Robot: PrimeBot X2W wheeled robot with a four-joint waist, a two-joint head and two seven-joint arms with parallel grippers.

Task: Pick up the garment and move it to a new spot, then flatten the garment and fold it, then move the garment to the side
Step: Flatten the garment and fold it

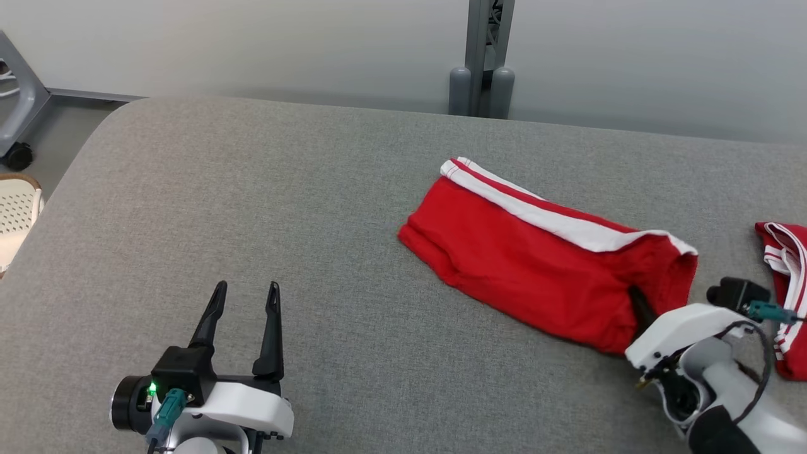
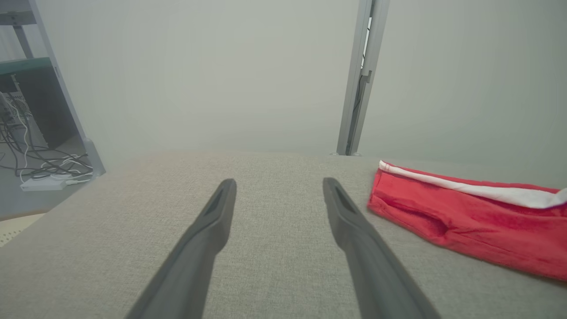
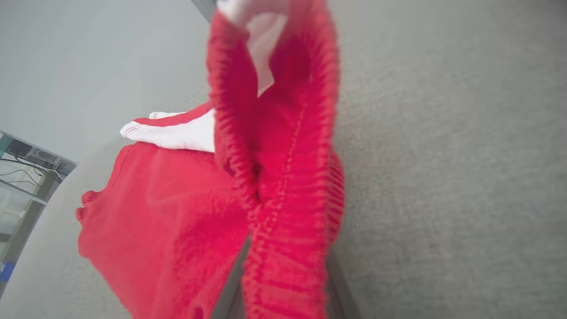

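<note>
- Head view: you have bare desk (image 1: 252, 189) left of the garment (image 1: 536, 258).
- Your right claw (image 1: 638, 301) pinches its ribbed hem; left claw (image 1: 246, 290) hovers wide, low-left.

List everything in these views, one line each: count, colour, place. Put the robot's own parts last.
padded table: one, grey, under everything
red garment: one, red with white band, on the table right of centre
second garment: one, red with white stripes, on the table far right
post: one, grey, behind the table's far edge
wheeled frame: one, grey, floor at far left
perforated thing: one, pale, left of the table
cables: several, dark and white, floor at left
left gripper: one, dark fingers, open over bare table, near left
right gripper: one, dark fingers, shut on the red garment's near right end
</note>
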